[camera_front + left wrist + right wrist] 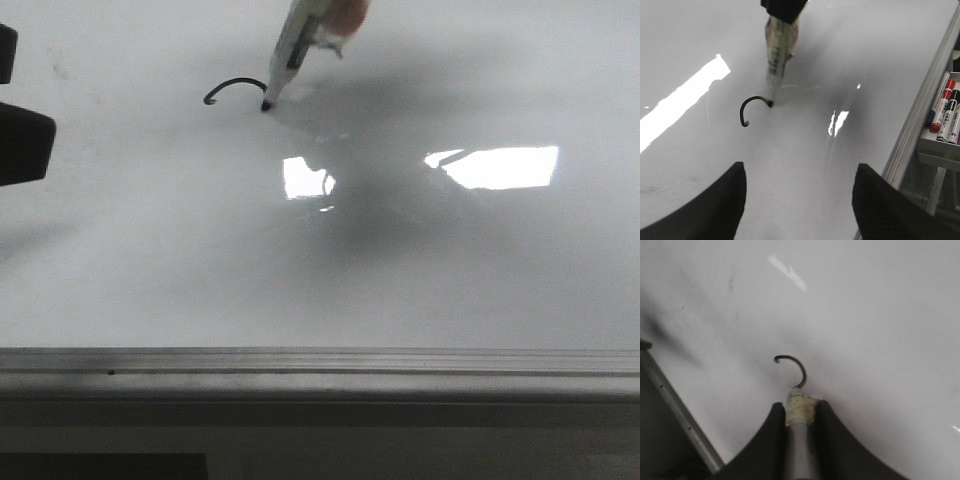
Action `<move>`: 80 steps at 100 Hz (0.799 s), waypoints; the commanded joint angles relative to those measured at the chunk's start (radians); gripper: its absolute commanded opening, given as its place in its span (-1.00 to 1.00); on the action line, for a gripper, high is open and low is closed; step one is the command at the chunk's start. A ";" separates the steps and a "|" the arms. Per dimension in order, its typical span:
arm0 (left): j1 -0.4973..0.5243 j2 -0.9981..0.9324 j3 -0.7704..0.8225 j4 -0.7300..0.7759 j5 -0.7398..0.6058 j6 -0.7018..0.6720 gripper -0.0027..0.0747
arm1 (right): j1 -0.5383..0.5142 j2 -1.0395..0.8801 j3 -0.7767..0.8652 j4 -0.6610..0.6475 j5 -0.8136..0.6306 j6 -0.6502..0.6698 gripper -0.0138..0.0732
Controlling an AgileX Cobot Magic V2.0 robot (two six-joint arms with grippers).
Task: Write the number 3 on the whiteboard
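Observation:
The whiteboard (150, 270) is glossy pale grey and fills the front view. Of the number 3 (235, 85), only a thin dark hooked arc shows. It also shows in the left wrist view (752, 102) and the right wrist view (796, 365). My right gripper (800, 407) is shut on a grey marker (800, 440) with a taped band. The marker (292, 50) is tilted, with its tip touching the board at the arc's right end. My left gripper (800, 175) is open and empty above the board, left of the arc.
A silver frame strip (320, 362) runs along the board's near edge. A tray with several spare markers (945, 107) hangs beyond the frame (920, 115) in the left wrist view. Bright glare patches (500, 167) lie on the board right of the arc.

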 commanded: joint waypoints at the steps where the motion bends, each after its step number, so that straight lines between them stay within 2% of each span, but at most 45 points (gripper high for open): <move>1: -0.008 -0.004 -0.031 -0.016 -0.059 -0.004 0.15 | 0.031 0.018 0.018 -0.019 -0.034 -0.009 -0.83; 20: -0.008 -0.004 -0.031 -0.016 -0.059 -0.004 0.15 | 0.044 -0.004 0.020 -0.058 0.038 0.017 -0.83; 34: -0.008 -0.004 -0.031 -0.016 -0.059 -0.004 0.15 | 0.056 -0.027 0.053 -0.029 0.080 0.017 -0.83; 53: -0.008 -0.004 -0.031 -0.016 -0.059 -0.004 0.15 | 0.099 0.057 0.098 0.009 -0.113 0.017 -0.83; 80: -0.040 0.057 -0.031 -0.002 -0.119 -0.004 0.15 | 0.159 0.011 0.035 0.072 -0.104 0.017 -0.83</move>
